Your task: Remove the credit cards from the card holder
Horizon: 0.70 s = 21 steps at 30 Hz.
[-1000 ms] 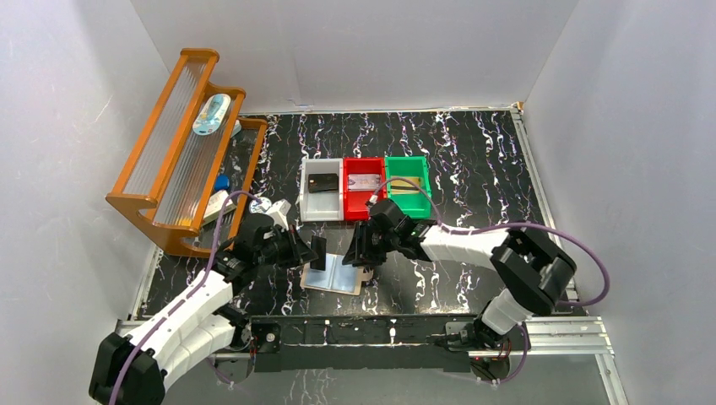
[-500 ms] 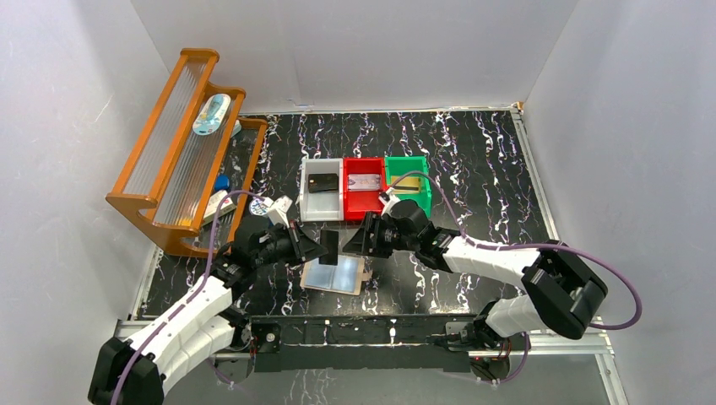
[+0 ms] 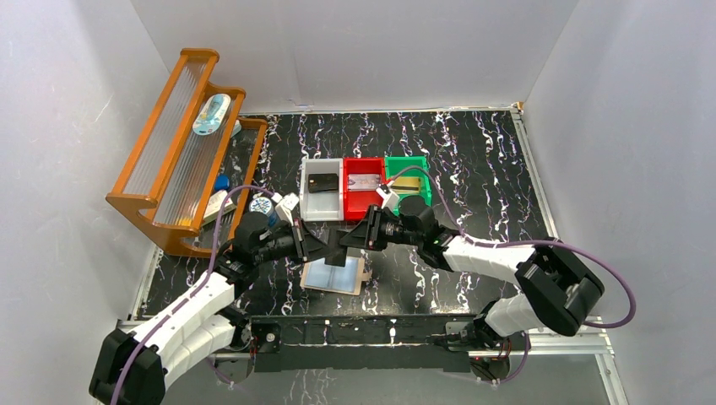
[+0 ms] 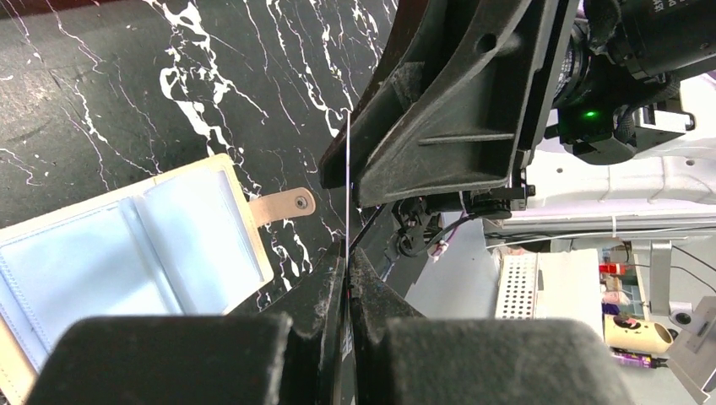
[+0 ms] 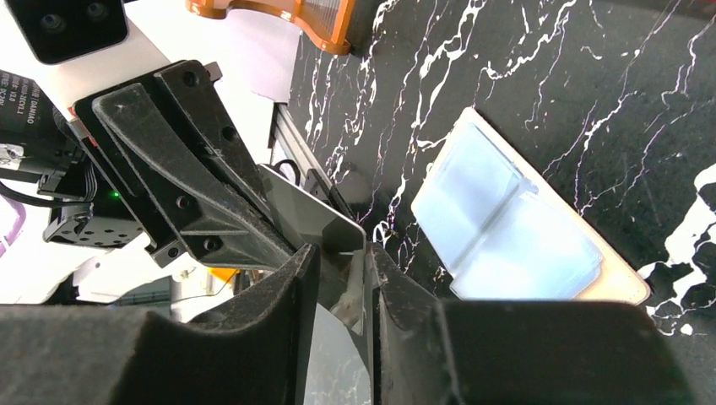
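The card holder [image 3: 335, 276] lies open on the black marbled worktop [image 3: 481, 160], near its front edge and between the two arms, pale blue pockets facing up. Its strap tab [image 4: 283, 205] sticks out flat from one side. The pockets that show look flat (whether anything sits inside them is hard to tell).

Just above the holder the two grippers meet tip to tip with one card [image 4: 347, 169] between them. The left gripper [image 4: 346, 272] is clenched on the card's left edge, which shows from its wrist camera as a thin pale line running up between the pads. The right gripper [image 5: 338, 261] has a finger on either side of the same card, whose grey glossy face shows in the gap. I cannot tell whether those fingers press on it or only bracket it. The card is clear of the holder and held in the air.

Behind the grippers stand three bins in a row, touching: grey [image 3: 308, 202], red [image 3: 349, 202], green [image 3: 425, 190], each with a card-like piece inside. An orange rack [image 3: 169, 152] stands at the left.
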{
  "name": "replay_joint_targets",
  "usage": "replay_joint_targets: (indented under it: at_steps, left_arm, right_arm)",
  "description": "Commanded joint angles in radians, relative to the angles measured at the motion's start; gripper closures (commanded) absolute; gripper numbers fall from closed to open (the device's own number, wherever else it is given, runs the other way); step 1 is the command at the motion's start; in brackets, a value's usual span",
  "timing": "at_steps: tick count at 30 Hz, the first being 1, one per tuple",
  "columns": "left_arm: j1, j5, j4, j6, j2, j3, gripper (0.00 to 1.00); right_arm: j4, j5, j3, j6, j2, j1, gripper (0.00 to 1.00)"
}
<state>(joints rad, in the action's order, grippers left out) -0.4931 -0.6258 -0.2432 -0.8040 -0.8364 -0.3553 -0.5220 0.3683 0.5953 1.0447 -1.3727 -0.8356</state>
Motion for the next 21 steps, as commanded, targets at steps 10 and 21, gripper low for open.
replay_joint_targets:
  at_steps: [10, 21]
  left_arm:
    - [0.002, -0.112, -0.048, 0.015, -0.092, -0.065, 0.94]
    - [0.002, -0.023, 0.078, 0.073, -0.076, -0.099, 1.0]
  right_arm:
    - [-0.215, 0.123, -0.02, 0.085, -0.069, 0.003, 0.79]
    - [-0.188, 0.09, -0.058, 0.085, -0.051, 0.008, 0.7]
